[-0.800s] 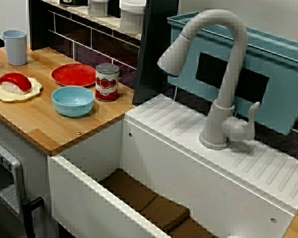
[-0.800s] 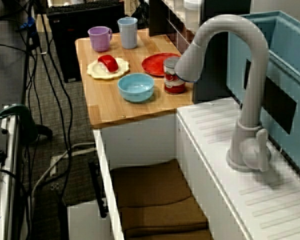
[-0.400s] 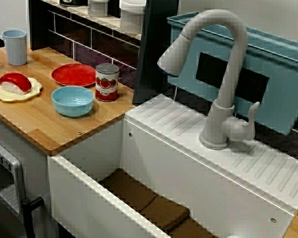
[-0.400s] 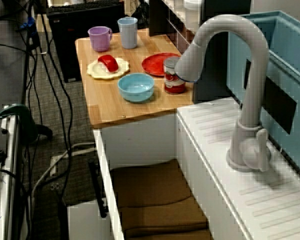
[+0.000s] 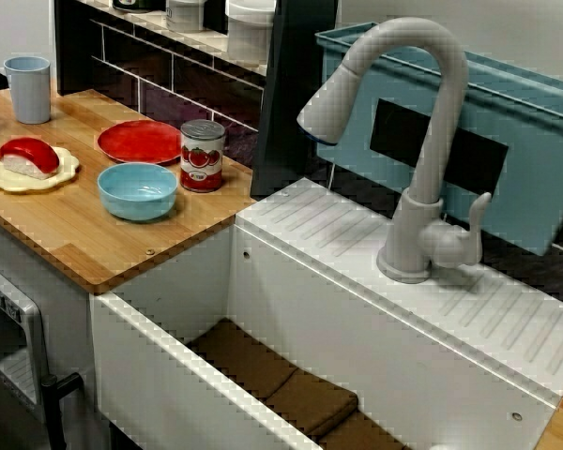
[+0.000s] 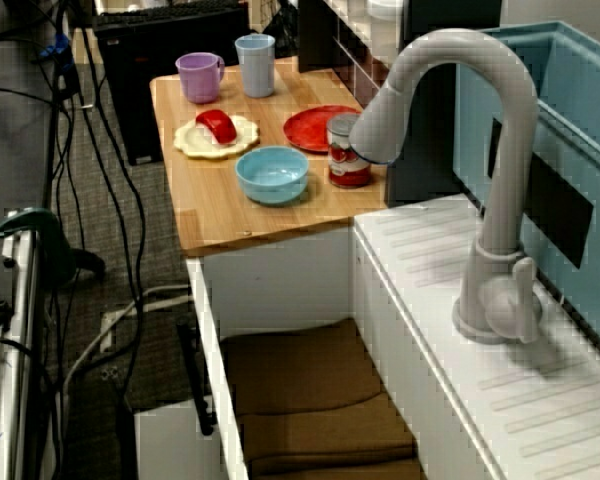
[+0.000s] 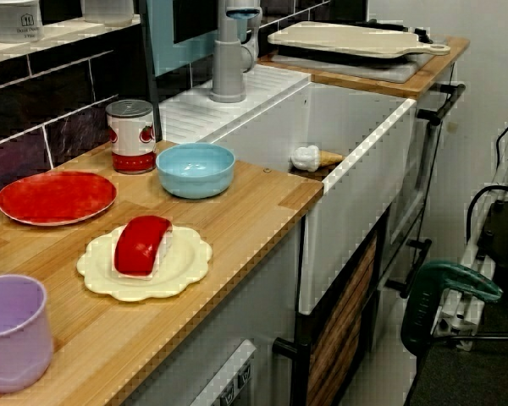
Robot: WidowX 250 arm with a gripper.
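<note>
Zero change from a moment back. Still got the blue bowl (image 5: 138, 190) on the counter (image 5: 75, 230), just beside the tomato can (image 5: 203, 156), red plate (image 5: 141, 141) behind. Can't spot the fingers anywhere, so can't tell if apart or together. Purple mug (image 7: 10, 330) cut off at the frame edge; small pale thing (image 7: 306, 157) in the sink (image 7: 356, 169), hard to make out.

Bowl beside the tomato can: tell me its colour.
Light blue bowl, clearest in the low view along the counter.
</note>
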